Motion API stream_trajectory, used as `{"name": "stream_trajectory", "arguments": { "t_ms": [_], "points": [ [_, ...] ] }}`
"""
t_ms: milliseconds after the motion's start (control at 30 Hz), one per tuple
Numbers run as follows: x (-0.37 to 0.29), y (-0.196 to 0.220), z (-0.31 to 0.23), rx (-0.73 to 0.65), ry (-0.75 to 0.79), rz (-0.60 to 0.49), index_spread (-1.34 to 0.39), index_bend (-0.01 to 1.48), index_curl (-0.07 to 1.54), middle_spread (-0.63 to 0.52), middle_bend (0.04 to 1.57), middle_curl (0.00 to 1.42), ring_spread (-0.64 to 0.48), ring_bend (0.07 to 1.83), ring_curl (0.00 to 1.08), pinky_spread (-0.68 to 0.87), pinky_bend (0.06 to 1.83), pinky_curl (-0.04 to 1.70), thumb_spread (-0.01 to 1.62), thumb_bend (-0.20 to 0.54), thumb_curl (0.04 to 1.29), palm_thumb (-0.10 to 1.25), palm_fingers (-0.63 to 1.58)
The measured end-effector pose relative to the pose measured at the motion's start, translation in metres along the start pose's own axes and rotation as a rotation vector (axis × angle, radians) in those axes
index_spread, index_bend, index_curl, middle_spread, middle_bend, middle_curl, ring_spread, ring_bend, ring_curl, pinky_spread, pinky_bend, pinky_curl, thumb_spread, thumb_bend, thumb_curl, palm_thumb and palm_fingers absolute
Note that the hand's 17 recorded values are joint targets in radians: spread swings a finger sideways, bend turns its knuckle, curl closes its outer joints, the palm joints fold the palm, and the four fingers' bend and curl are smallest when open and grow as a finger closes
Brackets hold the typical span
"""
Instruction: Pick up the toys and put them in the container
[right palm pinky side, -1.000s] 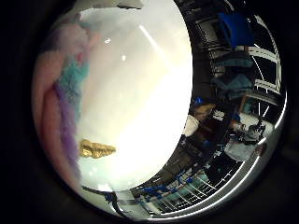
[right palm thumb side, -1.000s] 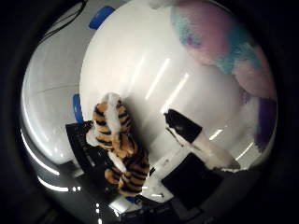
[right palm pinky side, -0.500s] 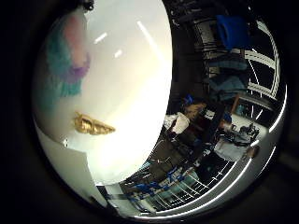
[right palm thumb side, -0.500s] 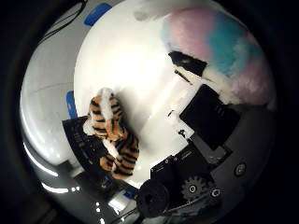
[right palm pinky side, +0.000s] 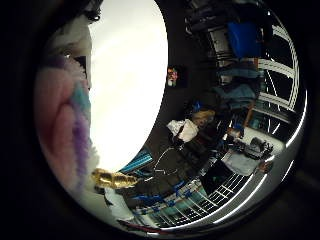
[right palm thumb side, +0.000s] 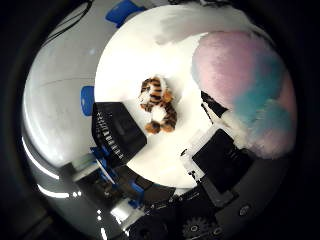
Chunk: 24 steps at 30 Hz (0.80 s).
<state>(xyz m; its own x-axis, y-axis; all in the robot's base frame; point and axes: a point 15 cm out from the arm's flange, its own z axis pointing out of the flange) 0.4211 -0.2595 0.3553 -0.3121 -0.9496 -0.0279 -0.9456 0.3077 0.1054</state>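
Swinging its view wider off the round white bench (right palm thumb side: 125, 60) since half a second before, the hand (right palm thumb side: 220, 165) pressed a fluffy pink, teal and purple plush toy (right palm thumb side: 250, 95) against its palm, fingers apparently curled round it to carry it, while the small striped tiger plush (right palm thumb side: 158, 104) lay waiting on the bench.

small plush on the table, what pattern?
Orange and black tiger stripes, clearest in the thumb side palm view.
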Motion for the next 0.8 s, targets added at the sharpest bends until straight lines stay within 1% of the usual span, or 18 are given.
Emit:
{"name": "stream_trajectory", "arguments": {
  "t_ms": [133, 233, 367, 600, 800],
  "points": [
    [-0.032, 0.015, -0.038, 0.065, -0.042, -0.059, -0.34, 1.18, 1.00, -0.32, 1.34, 1.16, -0.33, 1.47, 0.98, -0.18, 1.48, 1.09, 0.85, -0.017, 0.69, 1.08, 0.59],
    [-0.065, 0.023, -0.065, 0.125, -0.056, -0.125, -0.33, 1.19, 1.01, -0.31, 1.35, 1.16, -0.33, 1.47, 0.99, -0.18, 1.47, 1.12, 0.85, -0.017, 0.70, 1.08, 0.59],
    [-0.108, 0.028, -0.087, 0.179, -0.059, -0.215, -0.32, 1.20, 1.01, -0.31, 1.35, 1.15, -0.33, 1.47, 1.00, -0.18, 1.45, 1.14, 0.84, -0.017, 0.72, 1.07, 0.59],
    [-0.208, 0.028, -0.102, 0.252, -0.069, -0.419, -0.31, 1.19, 1.02, -0.30, 1.35, 1.15, -0.32, 1.46, 1.00, -0.19, 1.44, 1.16, 0.84, -0.019, 0.73, 1.06, 0.60],
    [-0.294, 0.036, -0.103, 0.290, -0.103, -0.577, -0.31, 1.18, 1.01, -0.30, 1.34, 1.15, -0.32, 1.45, 1.00, -0.19, 1.43, 1.16, 0.83, -0.019, 0.73, 1.06, 0.61]
  ]
}}
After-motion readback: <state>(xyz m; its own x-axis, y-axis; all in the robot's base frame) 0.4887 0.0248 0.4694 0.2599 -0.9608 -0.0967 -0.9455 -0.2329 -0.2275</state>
